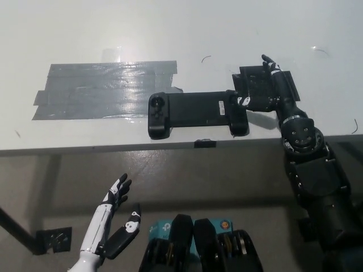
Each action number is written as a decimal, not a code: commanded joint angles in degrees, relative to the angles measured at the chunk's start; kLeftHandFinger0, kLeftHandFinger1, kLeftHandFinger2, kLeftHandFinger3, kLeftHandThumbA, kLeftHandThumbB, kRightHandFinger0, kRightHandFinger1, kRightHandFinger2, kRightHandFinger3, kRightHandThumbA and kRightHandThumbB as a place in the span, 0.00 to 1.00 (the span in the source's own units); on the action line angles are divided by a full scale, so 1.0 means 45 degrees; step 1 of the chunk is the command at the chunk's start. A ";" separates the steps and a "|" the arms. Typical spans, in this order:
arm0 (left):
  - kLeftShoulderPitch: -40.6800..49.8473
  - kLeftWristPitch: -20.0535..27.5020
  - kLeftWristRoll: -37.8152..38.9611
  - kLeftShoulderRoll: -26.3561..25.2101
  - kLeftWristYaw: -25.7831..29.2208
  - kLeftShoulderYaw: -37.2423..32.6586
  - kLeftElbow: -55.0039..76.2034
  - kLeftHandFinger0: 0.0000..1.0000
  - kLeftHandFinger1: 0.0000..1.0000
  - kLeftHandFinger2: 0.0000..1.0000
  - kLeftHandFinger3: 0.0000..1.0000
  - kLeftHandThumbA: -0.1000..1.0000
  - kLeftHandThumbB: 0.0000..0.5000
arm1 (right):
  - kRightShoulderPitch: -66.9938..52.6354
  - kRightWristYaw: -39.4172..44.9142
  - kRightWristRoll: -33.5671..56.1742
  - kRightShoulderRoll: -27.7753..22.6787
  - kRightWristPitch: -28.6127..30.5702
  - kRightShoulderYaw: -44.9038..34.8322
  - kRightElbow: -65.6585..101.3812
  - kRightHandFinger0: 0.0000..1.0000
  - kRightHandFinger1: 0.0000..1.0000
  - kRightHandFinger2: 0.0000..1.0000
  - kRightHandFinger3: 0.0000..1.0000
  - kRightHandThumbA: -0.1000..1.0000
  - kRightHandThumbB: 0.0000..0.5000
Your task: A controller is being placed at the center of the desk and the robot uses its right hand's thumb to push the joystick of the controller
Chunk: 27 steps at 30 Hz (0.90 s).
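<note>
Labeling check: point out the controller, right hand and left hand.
controller (195, 110): head view, middle of its black body.
right hand (264, 90): head view, on the palm, over the black patch.
left hand (116, 218): head view, lower left, palm.

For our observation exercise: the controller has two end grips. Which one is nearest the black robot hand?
The controller's right-end grip, beside the black taped patch. The right robot hand reaches it, while the left-end grip with the round joystick lies far off.

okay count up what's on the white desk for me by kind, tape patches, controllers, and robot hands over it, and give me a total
Grey duct-tape patch: 1
Black tape patch: 1
Black elongated game controller: 1
Black right hand over the desk, by the controller's right end: 1
Total: 4
The white left hand rests open below the desk edge, not counted.
</note>
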<state>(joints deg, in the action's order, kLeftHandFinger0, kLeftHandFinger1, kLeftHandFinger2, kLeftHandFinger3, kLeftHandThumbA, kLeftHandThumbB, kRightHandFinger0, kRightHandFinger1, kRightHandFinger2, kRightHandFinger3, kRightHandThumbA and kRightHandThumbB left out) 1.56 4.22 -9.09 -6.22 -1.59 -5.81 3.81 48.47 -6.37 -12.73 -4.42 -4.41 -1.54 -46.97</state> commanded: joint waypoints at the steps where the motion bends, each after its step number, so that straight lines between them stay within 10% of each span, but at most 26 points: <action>1: -0.0146 0.0226 -0.0161 -0.0111 -0.0125 -0.0057 0.0458 1.00 1.00 1.00 1.00 0.45 0.10 | 0.0961 -0.0625 0.0304 0.0007 0.0728 -0.0107 -0.0289 1.00 1.00 1.00 1.00 0.97 0.62; 13: -0.0211 -0.0041 -0.0031 -0.0085 -0.0179 0.0016 0.0626 1.00 1.00 1.00 1.00 0.41 0.11 | 0.1078 -0.0870 0.0375 0.0076 0.0876 0.0049 -0.0705 1.00 1.00 1.00 1.00 0.96 0.56; 14: -0.0223 -0.0046 -0.0031 -0.0091 -0.0181 0.0018 0.0634 1.00 1.00 1.00 1.00 0.40 0.11 | 0.1078 -0.0868 0.0407 0.0079 0.0874 0.0034 -0.0706 1.00 1.00 1.00 1.00 0.91 0.47; 15: -0.0231 -0.0039 -0.0040 -0.0099 -0.0182 0.0017 0.0640 1.00 1.00 1.00 1.00 0.40 0.10 | 0.1078 -0.0869 0.0431 0.0083 0.0866 0.0020 -0.0704 1.00 1.00 1.00 1.00 0.80 0.18; 18: -0.0266 0.0029 -0.0104 -0.0107 -0.0145 0.0015 0.0643 1.00 1.00 1.00 1.00 0.40 0.09 | 0.1117 -0.1318 0.0404 0.0144 0.0772 -0.0094 -0.0769 1.00 1.00 1.00 1.00 0.02 0.00; 27: -0.0292 -0.0116 0.0121 -0.0125 -0.0260 0.0045 0.0674 1.00 1.00 1.00 1.00 0.38 0.07 | 0.1028 -0.1577 0.0526 0.0118 0.1570 -0.0212 -0.1017 1.00 1.00 1.00 1.00 0.00 0.00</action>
<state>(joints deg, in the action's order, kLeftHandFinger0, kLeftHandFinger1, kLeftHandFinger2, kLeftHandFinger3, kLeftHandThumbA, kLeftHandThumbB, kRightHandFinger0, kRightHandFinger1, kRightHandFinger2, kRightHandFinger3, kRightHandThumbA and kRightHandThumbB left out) 0.73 3.90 -9.31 -6.30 -1.66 -5.79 4.31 49.26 -10.49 -11.75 -3.35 -1.04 -1.59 -51.96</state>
